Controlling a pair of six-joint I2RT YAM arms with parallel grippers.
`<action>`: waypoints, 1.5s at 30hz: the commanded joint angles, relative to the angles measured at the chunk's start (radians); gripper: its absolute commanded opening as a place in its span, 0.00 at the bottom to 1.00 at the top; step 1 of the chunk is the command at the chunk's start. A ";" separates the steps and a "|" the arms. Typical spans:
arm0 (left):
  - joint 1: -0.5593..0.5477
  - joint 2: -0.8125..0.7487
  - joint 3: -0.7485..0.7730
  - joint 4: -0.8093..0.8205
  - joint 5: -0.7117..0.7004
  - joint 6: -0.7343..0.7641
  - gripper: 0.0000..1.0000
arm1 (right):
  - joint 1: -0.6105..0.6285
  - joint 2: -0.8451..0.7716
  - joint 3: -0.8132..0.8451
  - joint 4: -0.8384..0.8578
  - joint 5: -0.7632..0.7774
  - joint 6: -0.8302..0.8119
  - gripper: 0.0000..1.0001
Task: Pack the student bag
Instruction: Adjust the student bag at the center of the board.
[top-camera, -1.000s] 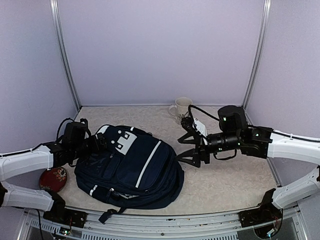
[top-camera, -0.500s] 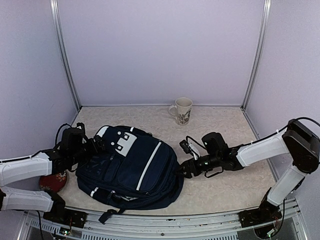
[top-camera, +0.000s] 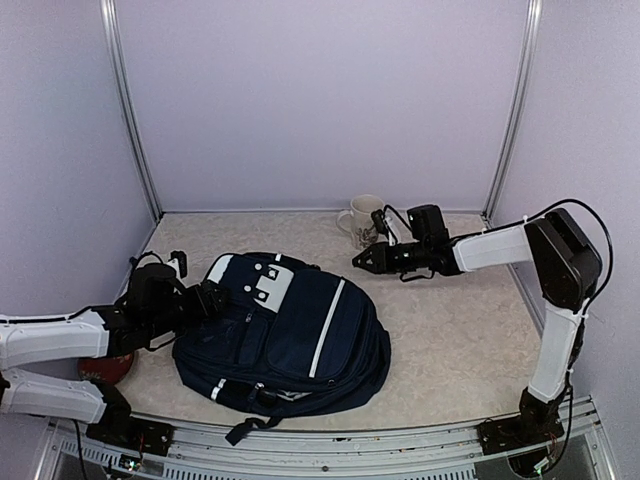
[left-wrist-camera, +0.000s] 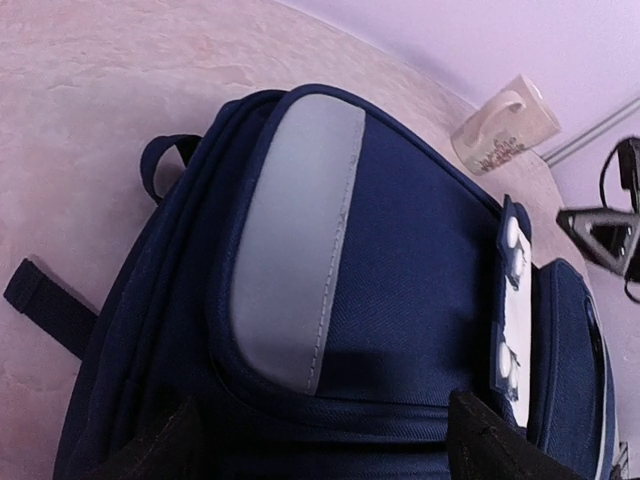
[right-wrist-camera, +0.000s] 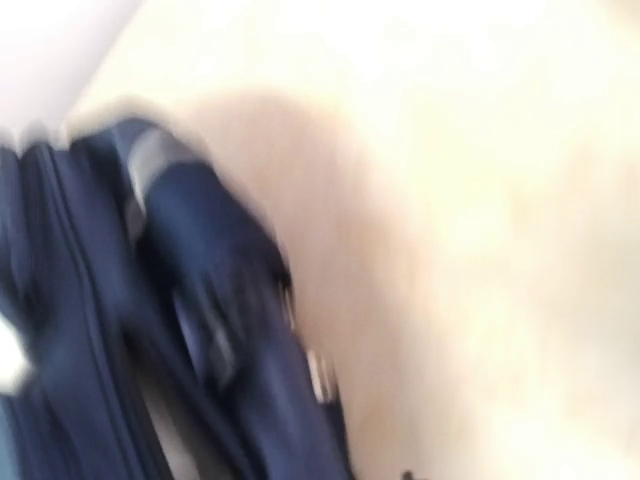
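Observation:
The student bag (top-camera: 290, 330), navy blue with white stripes and a white-grey patch, lies flat at the front centre of the table. In the left wrist view the bag (left-wrist-camera: 420, 270) fills the frame. My left gripper (top-camera: 208, 300) is at the bag's top left edge; its jaws stand wide apart with the top seam between them. My right gripper (top-camera: 360, 262) hovers empty beyond the bag's far right side, near the mug, and its fingers taper to a point. It also shows in the left wrist view (left-wrist-camera: 566, 216). The right wrist view is motion-blurred and shows the bag (right-wrist-camera: 200, 330) at left.
A cream mug (top-camera: 364, 216) stands at the back centre, just behind the right gripper. A round red object (top-camera: 100, 367) lies at the front left, partly under the left arm. Purple walls close in three sides.
The bag has slid to the right with the left gripper at its top. The right arm has swung from the bag's right side back toward the mug, and its jaws have partly closed.

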 joint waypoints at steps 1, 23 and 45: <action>-0.057 -0.024 0.006 -0.009 0.159 -0.030 0.80 | -0.025 0.016 0.156 -0.147 -0.008 -0.098 0.35; 0.218 0.072 0.052 -0.120 0.218 0.011 0.87 | 0.162 -0.323 -0.478 -0.030 -0.114 0.188 0.35; -0.326 -0.125 0.187 -0.561 -0.474 -0.068 0.95 | 0.011 -0.003 0.343 -0.604 0.388 -0.251 0.48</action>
